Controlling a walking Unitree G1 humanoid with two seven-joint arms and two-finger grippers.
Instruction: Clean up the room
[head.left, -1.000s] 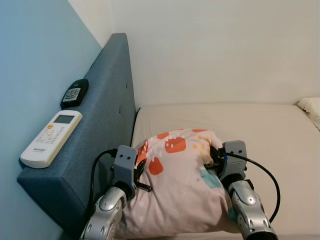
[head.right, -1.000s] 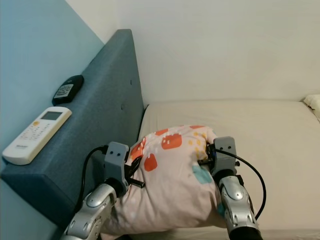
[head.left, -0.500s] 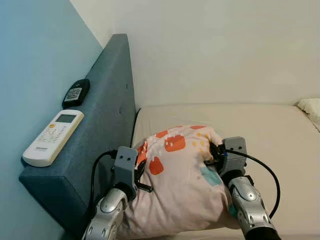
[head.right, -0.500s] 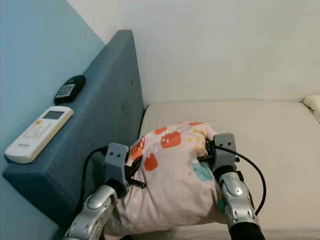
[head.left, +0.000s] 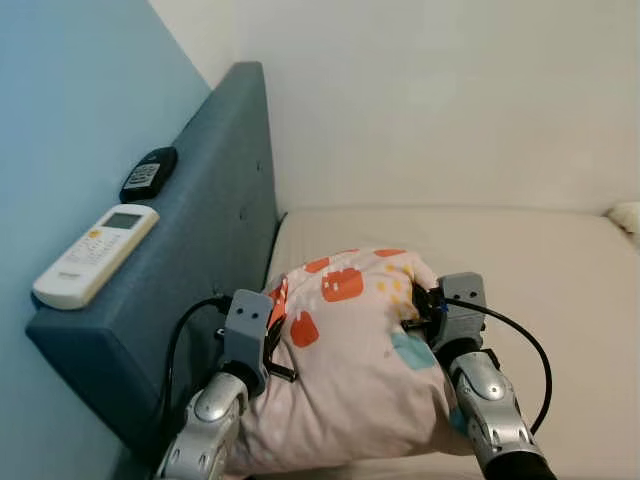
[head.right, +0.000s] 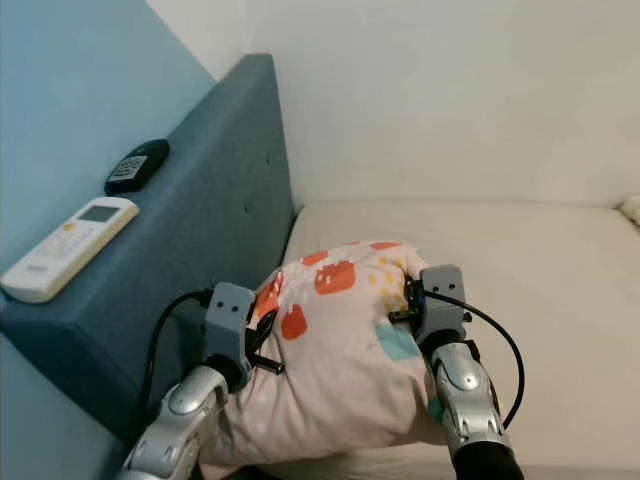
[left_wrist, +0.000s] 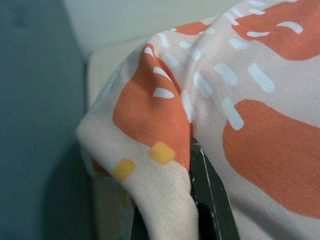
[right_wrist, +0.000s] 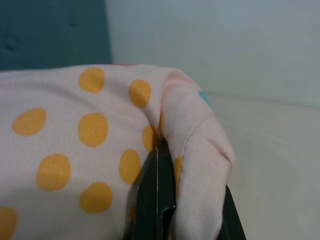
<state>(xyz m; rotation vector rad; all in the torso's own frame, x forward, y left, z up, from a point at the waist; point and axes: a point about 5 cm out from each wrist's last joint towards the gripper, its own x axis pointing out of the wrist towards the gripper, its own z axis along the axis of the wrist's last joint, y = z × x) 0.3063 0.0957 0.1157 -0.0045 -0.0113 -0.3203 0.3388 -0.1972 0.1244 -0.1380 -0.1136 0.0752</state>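
Both fingers still pinch the pillow (head.left: 350, 360), now nearer the headboard (head.left: 215, 240).

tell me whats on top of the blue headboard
A white remote and a smaller black remote lie on the headboard ledge, apart. Its lower front is partly hidden by my left arm.

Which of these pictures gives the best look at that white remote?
The left eye view: the white remote lies whole on the blue headboard, its buttons facing up. The right eye view has it nearer the edge.
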